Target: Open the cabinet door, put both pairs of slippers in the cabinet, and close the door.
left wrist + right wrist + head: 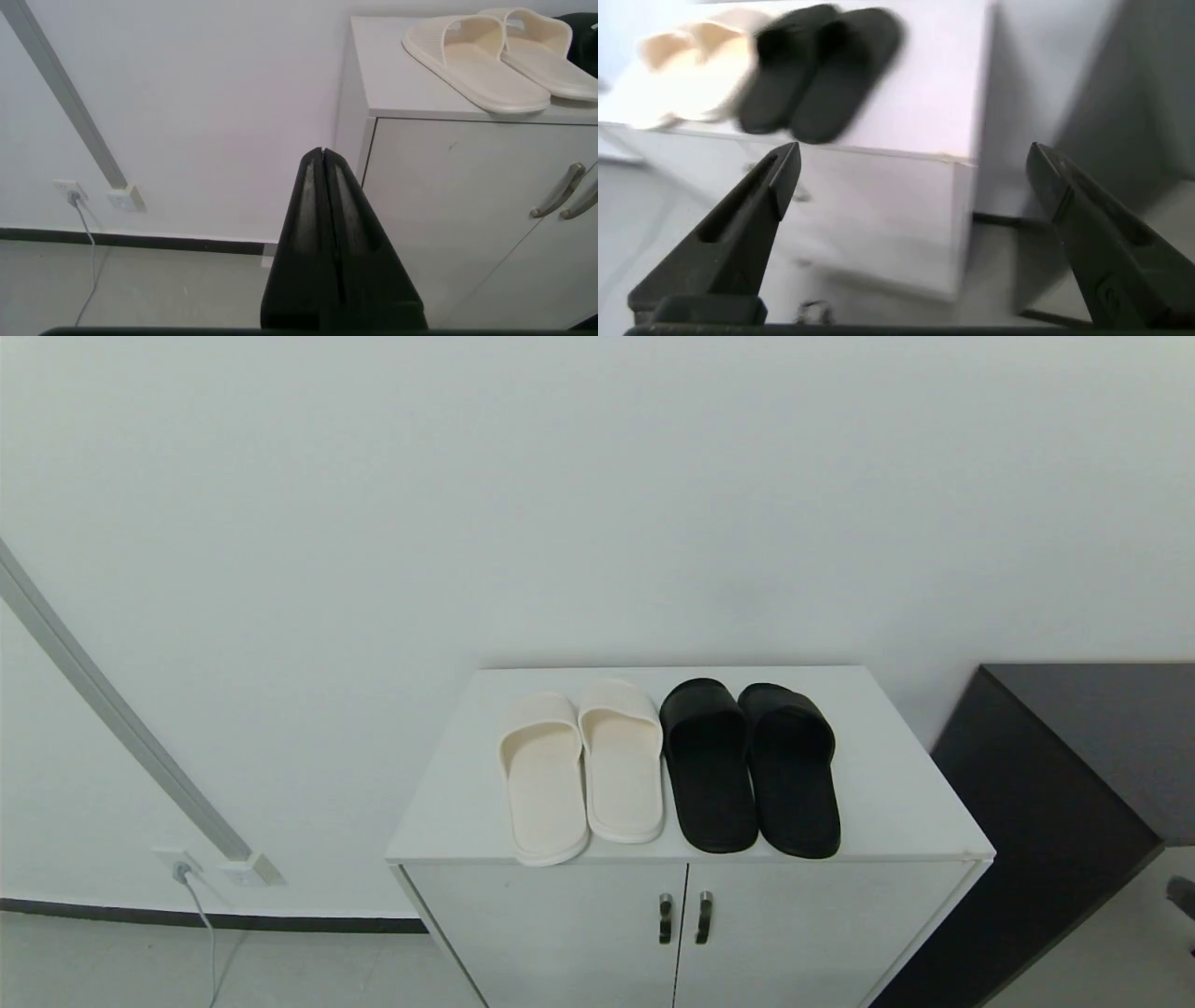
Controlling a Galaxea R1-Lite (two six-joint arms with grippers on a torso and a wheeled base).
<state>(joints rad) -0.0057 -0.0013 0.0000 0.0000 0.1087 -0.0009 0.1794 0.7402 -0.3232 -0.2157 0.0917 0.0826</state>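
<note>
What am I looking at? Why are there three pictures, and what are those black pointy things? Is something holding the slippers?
These pictures come from a robot with two arms. Each arm ends in a pincer called a gripper. The big picture is from a camera on the robot's head, looking down at a white cabinet. On top lie a pair of white slippers and, right beside them, a pair of black slippers. The cabinet's doors are shut, with two handles in the middle. The other two pictures come from cameras on the robot's wrists. The black wedge is the left gripper, pressed shut. The two black prongs are the right gripper, spread wide open. Neither holds anything.
</note>
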